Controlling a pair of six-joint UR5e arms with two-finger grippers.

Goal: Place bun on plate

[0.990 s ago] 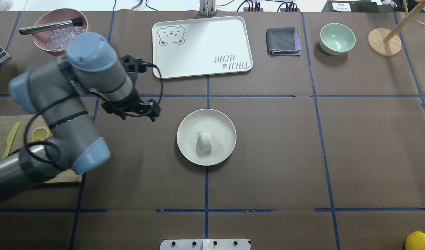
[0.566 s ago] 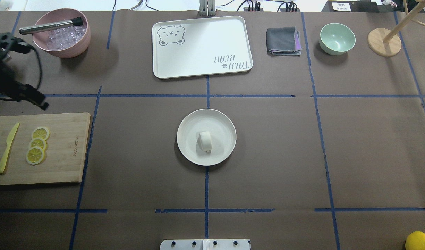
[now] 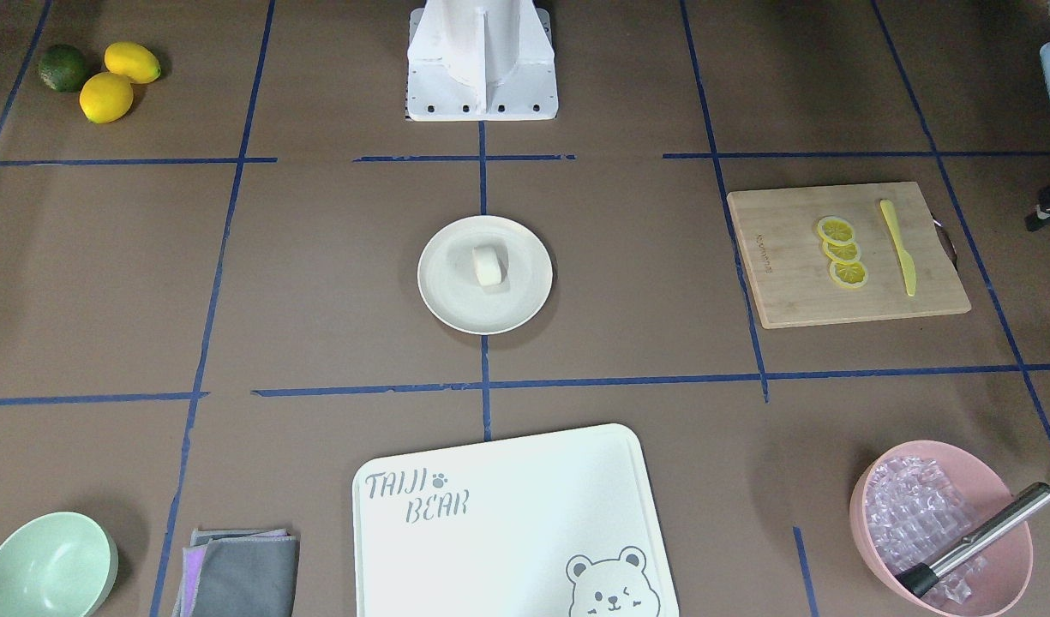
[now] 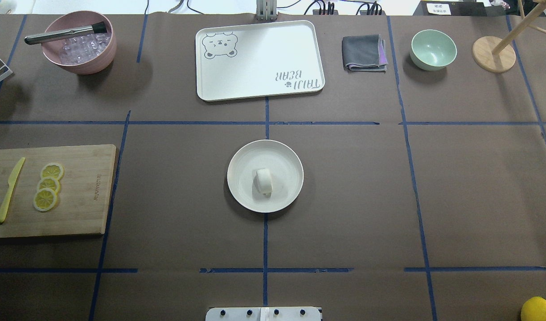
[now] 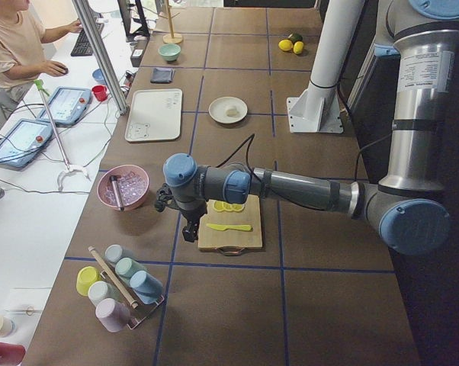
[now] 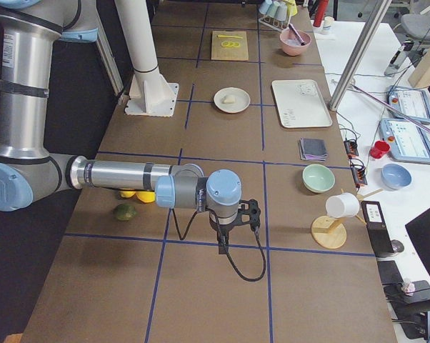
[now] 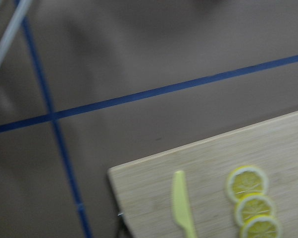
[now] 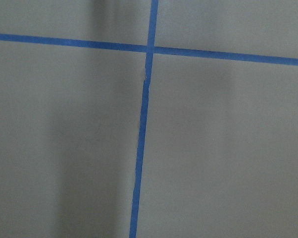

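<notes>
Bun (image 4: 264, 180) lies inside plate (image 4: 288, 196), long axis pointing away from the robot, well apart from both sets of fingers. Left gripper (image 5: 190, 231) is nearer, right gripper (image 6: 223, 247) farther. Finger opening of either: cannot tell.

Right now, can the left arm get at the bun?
Probably yes. The bun lies uncovered on the plate, with only bare table between it and the board, where the left arm hangs. Nothing stands in its path.
</notes>
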